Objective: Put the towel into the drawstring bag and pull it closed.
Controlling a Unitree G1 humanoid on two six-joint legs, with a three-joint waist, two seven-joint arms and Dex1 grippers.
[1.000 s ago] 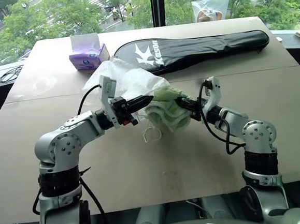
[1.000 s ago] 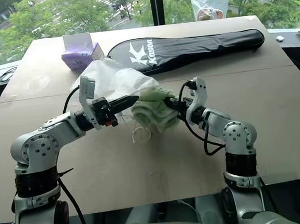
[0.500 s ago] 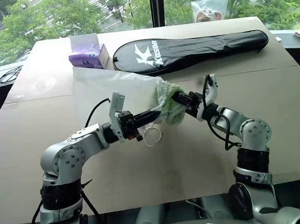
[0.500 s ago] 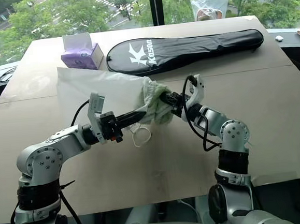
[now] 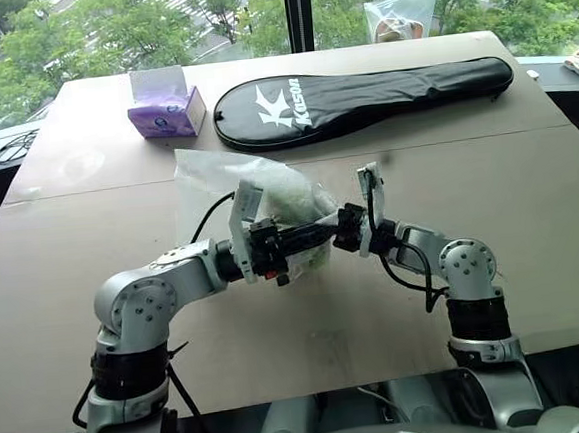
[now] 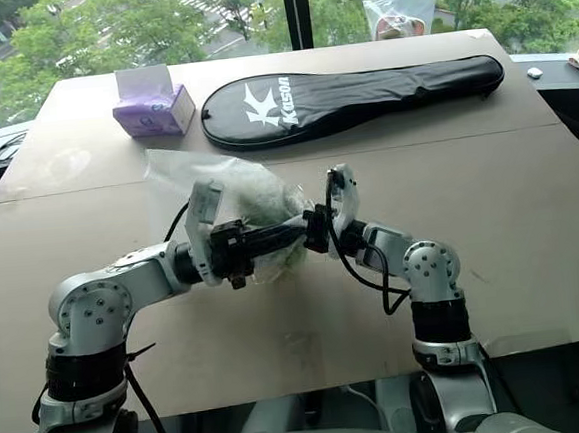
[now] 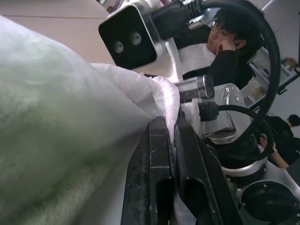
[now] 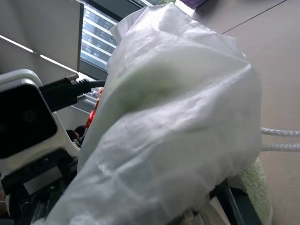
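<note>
The small fluffy light green towel (image 5: 291, 208) now lies almost wholly inside the translucent white crinkly drawstring bag (image 5: 217, 182); a second ago most of it hung outside the mouth. The bag sits just behind both grippers. The left gripper (image 5: 323, 236) is pinched tight on the bag's rim fabric. The right gripper (image 5: 343, 228), nearly closed, has come in to meet it at the mouth; what it holds I cannot tell. I judge the stuffing almost done, cord pull remaining. The brown cardboard-covered table (image 5: 528, 188) stands before windows with trees.
</note>
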